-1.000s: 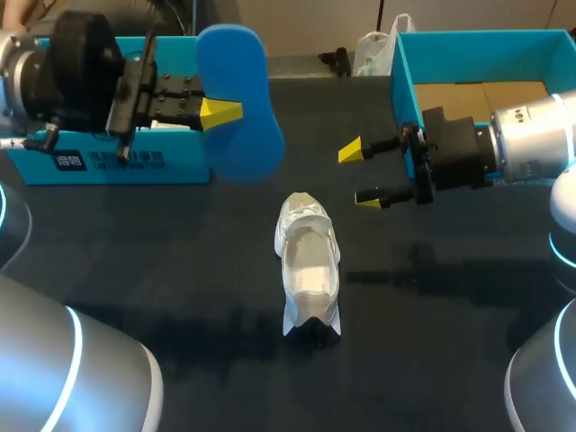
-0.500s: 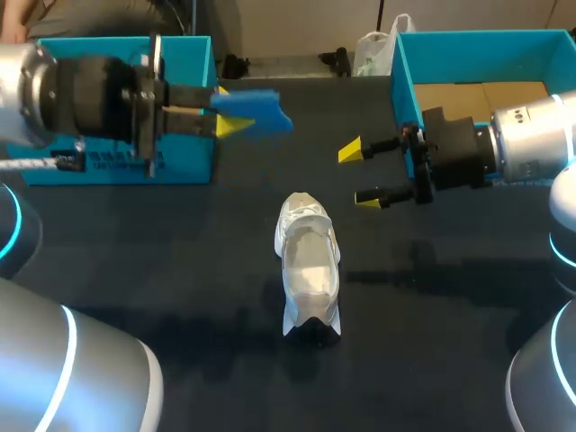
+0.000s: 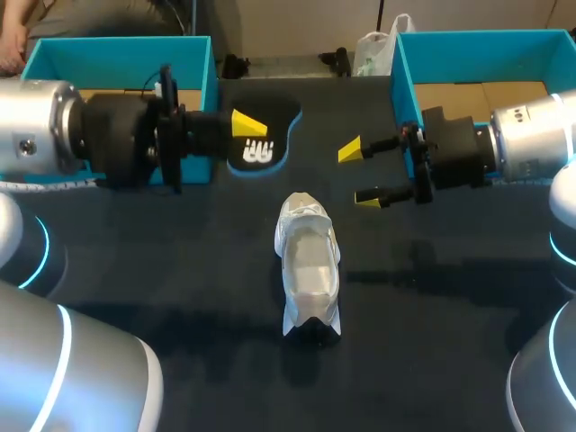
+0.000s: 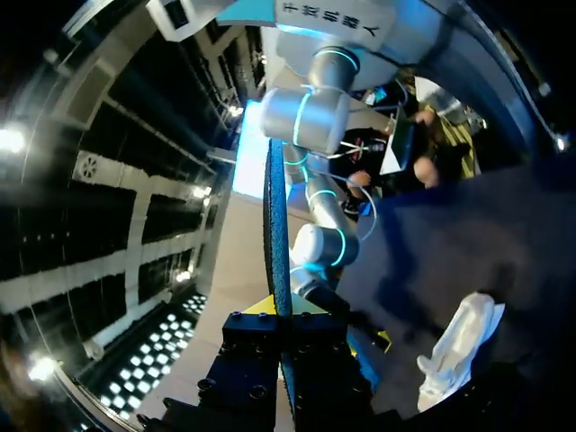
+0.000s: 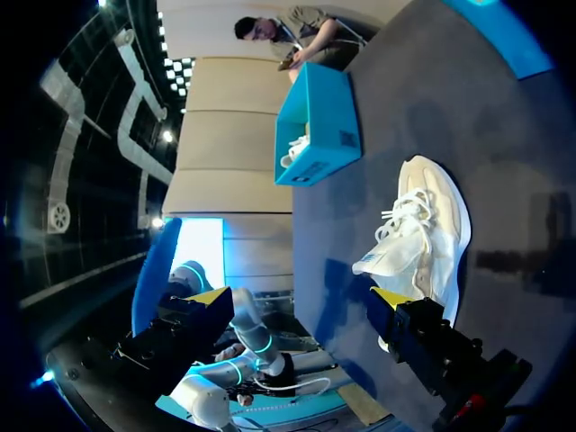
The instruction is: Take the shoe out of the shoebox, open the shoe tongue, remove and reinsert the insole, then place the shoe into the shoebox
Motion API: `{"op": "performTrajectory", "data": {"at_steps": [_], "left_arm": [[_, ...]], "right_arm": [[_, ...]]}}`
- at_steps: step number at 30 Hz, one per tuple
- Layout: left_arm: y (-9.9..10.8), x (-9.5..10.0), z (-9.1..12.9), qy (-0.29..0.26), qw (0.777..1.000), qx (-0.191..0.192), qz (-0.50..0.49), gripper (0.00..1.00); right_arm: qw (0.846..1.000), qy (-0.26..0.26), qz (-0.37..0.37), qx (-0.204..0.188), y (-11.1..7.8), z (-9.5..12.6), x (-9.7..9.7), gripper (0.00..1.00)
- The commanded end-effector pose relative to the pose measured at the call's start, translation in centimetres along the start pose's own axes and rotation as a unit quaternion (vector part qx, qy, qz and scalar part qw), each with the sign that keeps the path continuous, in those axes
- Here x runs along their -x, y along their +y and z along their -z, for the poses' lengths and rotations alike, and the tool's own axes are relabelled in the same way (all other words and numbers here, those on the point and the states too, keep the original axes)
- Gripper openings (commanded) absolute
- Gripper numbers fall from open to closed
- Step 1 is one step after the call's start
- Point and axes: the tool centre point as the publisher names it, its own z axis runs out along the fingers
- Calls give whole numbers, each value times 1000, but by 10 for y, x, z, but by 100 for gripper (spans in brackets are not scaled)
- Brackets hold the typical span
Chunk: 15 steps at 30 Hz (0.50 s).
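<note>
A white shoe (image 3: 309,265) stands upright on the dark table, in the middle, its opening facing up. My left gripper (image 3: 247,126) is shut on the insole (image 3: 263,144) and holds it in the air behind the shoe, with the black top face and white logo towards the head camera. The left wrist view has the insole (image 4: 279,225) edge-on between the fingers of the left gripper (image 4: 283,310), and the shoe (image 4: 461,346) lies below to one side. My right gripper (image 3: 358,174) stands open to the right of the shoe's far end, with nothing between its fingers. From the right gripper (image 5: 297,299), the shoe (image 5: 425,225) is just ahead.
One teal shoebox (image 3: 117,56) stands at the back left behind my left arm. A second teal shoebox (image 3: 481,54) with a cardboard floor stands at the back right, beside my right arm. A white bag (image 3: 373,49) lies past the table's far edge.
The left wrist has rolled, turning the insole from its blue underside, through edge-on, to its black top face. The right arm and the shoe have not moved.
</note>
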Motion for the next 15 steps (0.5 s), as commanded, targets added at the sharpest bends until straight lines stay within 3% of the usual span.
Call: {"op": "performTrajectory", "data": {"at_steps": [1, 2, 8, 15], "left_arm": [[17, -20, 0, -2, 987, -8, -162, 0], [22, -24, 0, -5, 988, -20, -153, 0], [58, -49, -8, -3, 983, -13, -182, 0], [58, -49, -8, -3, 983, -13, -182, 0]], "right_arm": [[1000, -1, 0, 1, 0, -2, 0, 100], [1000, -1, 0, 1, 0, -2, 0, 100], [1000, -1, 0, 1, 0, -2, 0, 100], [1000, -1, 0, 1, 0, -2, 0, 100]]}}
